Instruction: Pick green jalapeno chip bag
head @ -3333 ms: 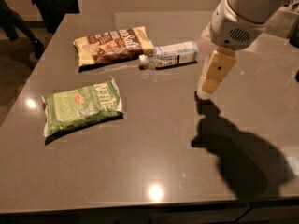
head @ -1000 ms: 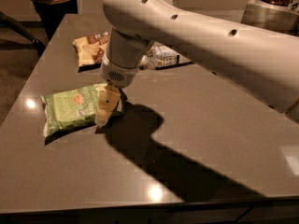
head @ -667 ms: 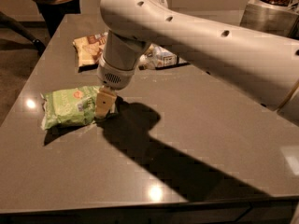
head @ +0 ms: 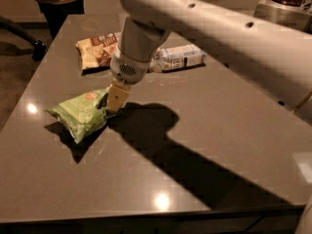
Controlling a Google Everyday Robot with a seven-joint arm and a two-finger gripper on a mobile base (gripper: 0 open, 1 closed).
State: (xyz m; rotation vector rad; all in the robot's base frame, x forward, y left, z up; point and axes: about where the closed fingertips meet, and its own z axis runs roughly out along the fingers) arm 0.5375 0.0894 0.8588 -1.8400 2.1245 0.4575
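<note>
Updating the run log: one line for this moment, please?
tool: shut on green bag, at its right end | bag: crumpled, tilted | stage: grasped

The gripper hangs at the end of the white arm over the left part of the grey table, and its tan fingers seem to pinch the right edge of the green jalapeno chip bag. The bag is crumpled and tilted, with a dark shadow under its near end. Behind it lie a brown-and-tan chip bag and, just beside the arm, a pale bottle on its side.
</note>
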